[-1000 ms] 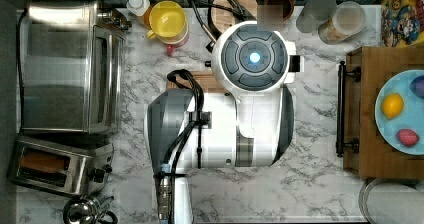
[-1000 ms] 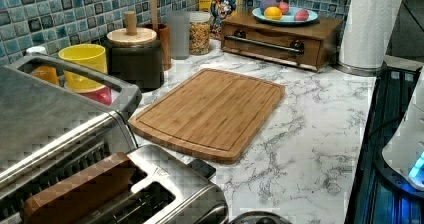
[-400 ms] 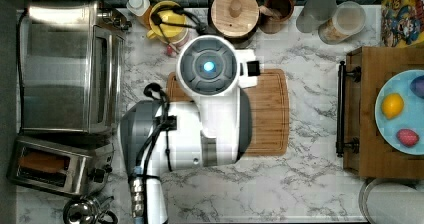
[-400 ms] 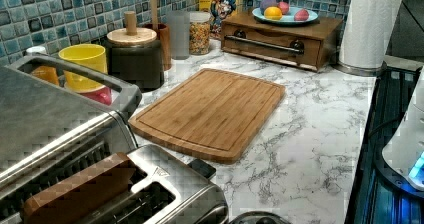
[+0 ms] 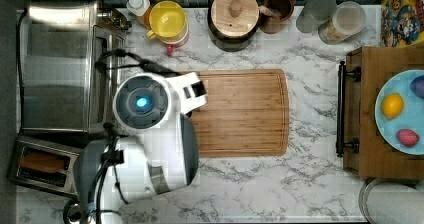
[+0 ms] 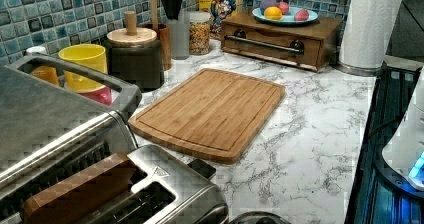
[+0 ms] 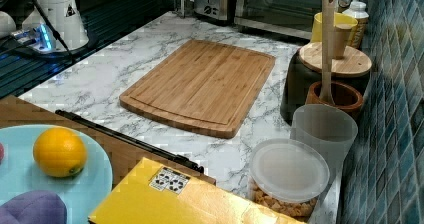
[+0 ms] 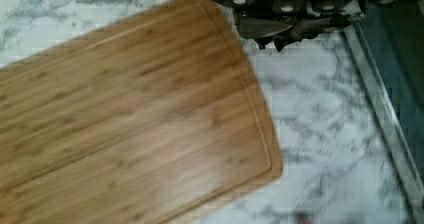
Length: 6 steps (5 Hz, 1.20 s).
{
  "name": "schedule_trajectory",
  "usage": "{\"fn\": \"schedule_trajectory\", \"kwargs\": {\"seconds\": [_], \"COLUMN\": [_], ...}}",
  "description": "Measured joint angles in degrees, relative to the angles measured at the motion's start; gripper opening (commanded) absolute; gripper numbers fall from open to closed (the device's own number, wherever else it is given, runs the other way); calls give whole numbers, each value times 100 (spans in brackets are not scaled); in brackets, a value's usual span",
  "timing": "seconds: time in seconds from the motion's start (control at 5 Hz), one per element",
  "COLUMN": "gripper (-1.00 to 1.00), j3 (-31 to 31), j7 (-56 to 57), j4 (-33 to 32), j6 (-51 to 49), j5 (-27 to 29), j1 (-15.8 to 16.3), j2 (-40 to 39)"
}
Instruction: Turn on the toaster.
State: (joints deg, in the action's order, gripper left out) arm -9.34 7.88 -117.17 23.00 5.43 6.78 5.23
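Top view: toaster [image 5: 42, 165] at lower left corner of marble counter [image 5: 280, 184], just below toaster oven [image 5: 60, 66], brown slice in one slot. Partly covered at its right end by white arm [image 5: 145, 144], hanging over cutting board's [image 5: 240, 111] left edge. Wrist view: gripper [image 8: 280, 31] above bare marble beside board's rounded corner; fingers close together, released or clenched cannot tell. Yellow cup [image 5: 167, 19] and wooden-lidded canister [image 5: 234, 11] along back wall.

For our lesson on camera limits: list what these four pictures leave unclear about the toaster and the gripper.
- Toaster lever: top view, hidden under the arm.
- Toaster's front end: left view, cut off by the bottom edge.
- Gripper: wrist view, fingers cropped at the top and blurred.
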Motion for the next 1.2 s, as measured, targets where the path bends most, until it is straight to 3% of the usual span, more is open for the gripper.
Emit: {"fn": "schedule_trajectory", "kwargs": {"seconds": [0.2,0.4,0.6,1.2], "gripper": [-100,-100,-100,-100], "j3": [-292,-231,-390,-999], "j7": [2,2,2,-177], "j4": [-358,-481,-492,-1410], "j6": [0,-7,1,551], "j5": [91,227,267,485], "j1": [156,569,782,943], "j2": [241,329,330,880]}}
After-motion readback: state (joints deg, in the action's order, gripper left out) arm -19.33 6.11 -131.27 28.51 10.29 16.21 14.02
